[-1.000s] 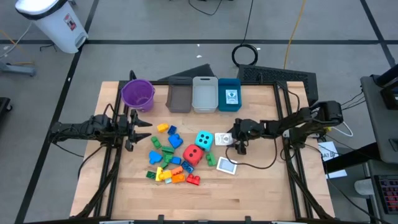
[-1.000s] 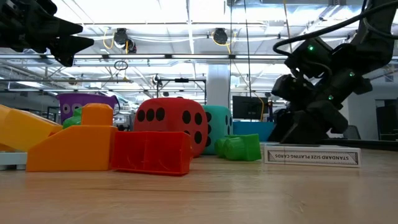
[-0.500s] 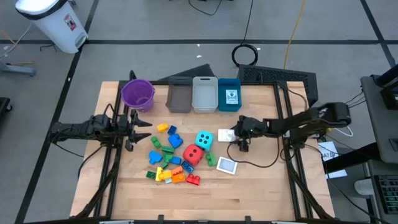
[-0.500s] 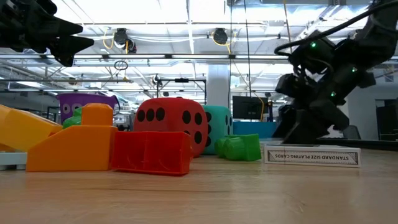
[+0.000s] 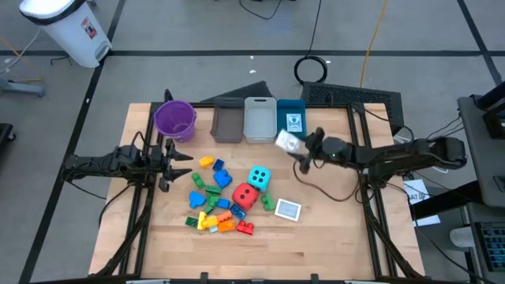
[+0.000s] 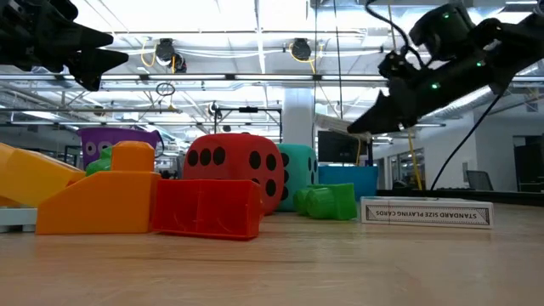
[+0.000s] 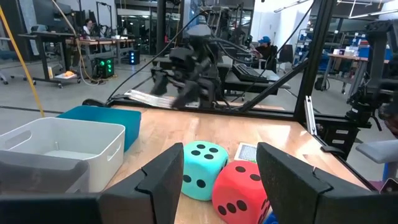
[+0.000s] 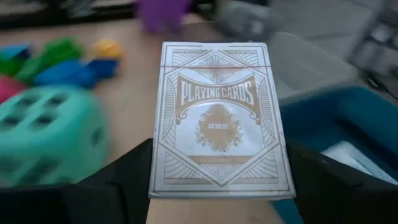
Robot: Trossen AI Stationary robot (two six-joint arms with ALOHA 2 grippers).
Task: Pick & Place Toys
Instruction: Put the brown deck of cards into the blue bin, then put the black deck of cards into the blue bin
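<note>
Right gripper (image 5: 297, 148) now lifted off the table (image 5: 331, 244), fingers clamped on a white playing-card pack (image 5: 287, 142); earlier it sat low beside the cyan die (image 5: 258, 177) with that pack on the wood. Pack now hangs in the air at the near edge of the blue bin (image 5: 291, 120). In the right wrist view the pack (image 8: 217, 118) fills the gap between the fingers.

Second card pack (image 5: 287, 209) lies flat, unmoved, near right of the red die (image 5: 246, 196). Brick pile (image 5: 211, 207) unchanged.

Left gripper (image 5: 183, 164) unmoved at the left side, near the purple bucket (image 5: 174, 119); fingers about half open, holding nothing.
</note>
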